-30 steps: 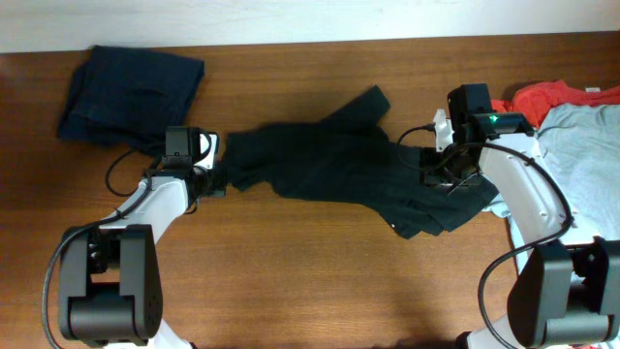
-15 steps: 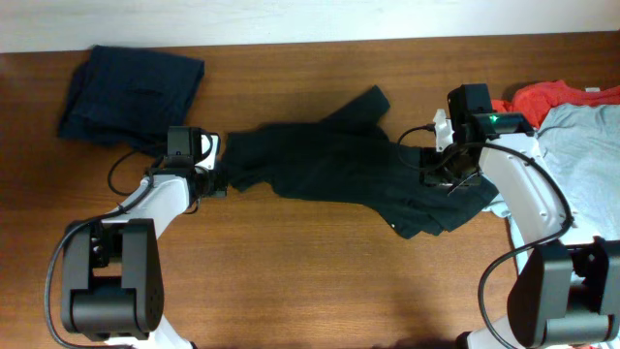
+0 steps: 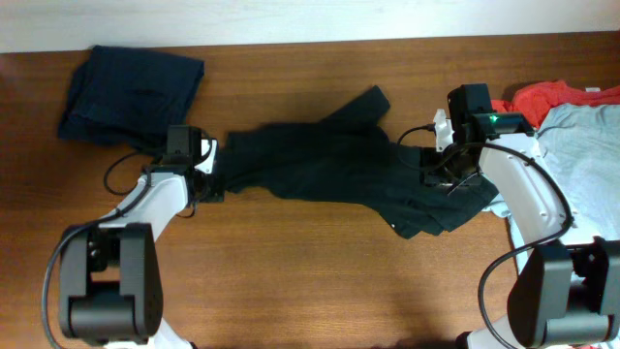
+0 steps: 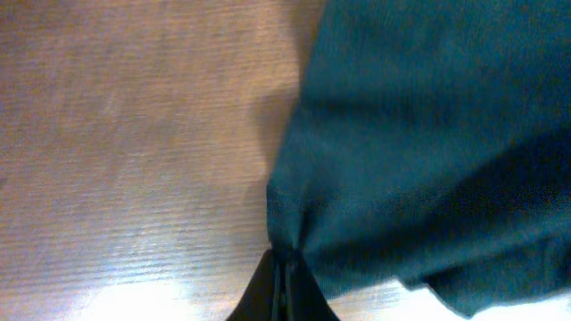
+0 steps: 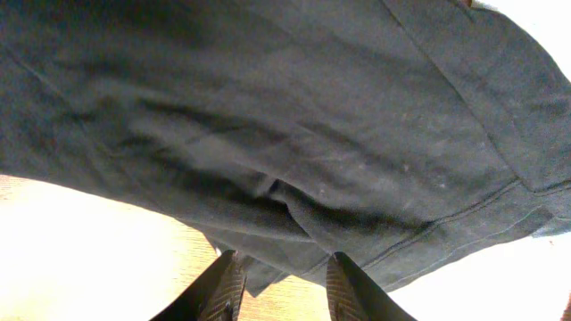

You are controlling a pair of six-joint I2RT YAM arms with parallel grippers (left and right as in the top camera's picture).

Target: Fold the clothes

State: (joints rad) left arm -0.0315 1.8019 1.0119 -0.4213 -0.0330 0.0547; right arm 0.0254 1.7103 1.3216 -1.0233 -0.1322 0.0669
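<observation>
Here, the black T-shirt (image 3: 339, 165) lies crumpled across the middle of the wooden table (image 3: 310, 291). Its long axis runs left to right, dipping slightly toward the right, and one sleeve points up and to the right. The left gripper (image 4: 283, 267) pinches its left edge, fingers pressed together; the right gripper (image 5: 284, 263), fingers spread apart, hovers above its bunched right end.

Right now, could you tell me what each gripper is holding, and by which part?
Left gripper pinches the T-shirt by its left edge. Right gripper is open, its fingers well above the shirt, clamping nothing.
</observation>
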